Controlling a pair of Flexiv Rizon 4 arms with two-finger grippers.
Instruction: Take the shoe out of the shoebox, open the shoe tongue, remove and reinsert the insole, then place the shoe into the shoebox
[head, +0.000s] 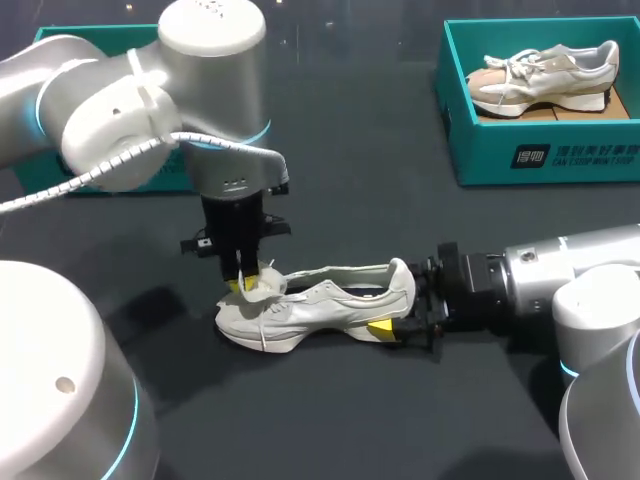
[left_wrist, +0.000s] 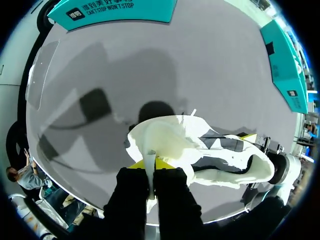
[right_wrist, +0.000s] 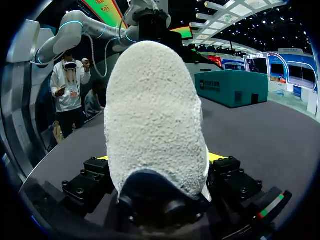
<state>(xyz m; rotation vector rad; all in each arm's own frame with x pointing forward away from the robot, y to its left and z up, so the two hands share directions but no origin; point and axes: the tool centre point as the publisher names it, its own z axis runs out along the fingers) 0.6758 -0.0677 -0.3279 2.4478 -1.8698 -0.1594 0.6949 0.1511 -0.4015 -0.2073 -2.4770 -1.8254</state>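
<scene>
A white sneaker (head: 320, 305) lies on its sole on the dark table, toe toward my left arm. My left gripper (head: 247, 280) comes down from above and is shut on the sneaker's tongue (left_wrist: 160, 137), with the thin white flap pinched between its yellow fingertips (left_wrist: 165, 164) and lifted away from the opening. My right gripper (head: 400, 310) comes in low from the right, its fingers standing wide on either side of the heel. In the right wrist view the fuzzy white heel (right_wrist: 152, 110) fills the space between the fingers. The insole shows through the opening.
A teal shoebox (head: 520, 150) at the back right holds a second beige-and-white sneaker (head: 545, 78). Another teal box (head: 75, 35) stands at the back left, mostly hidden behind my left arm. The dark tabletop stretches between the boxes and the held sneaker.
</scene>
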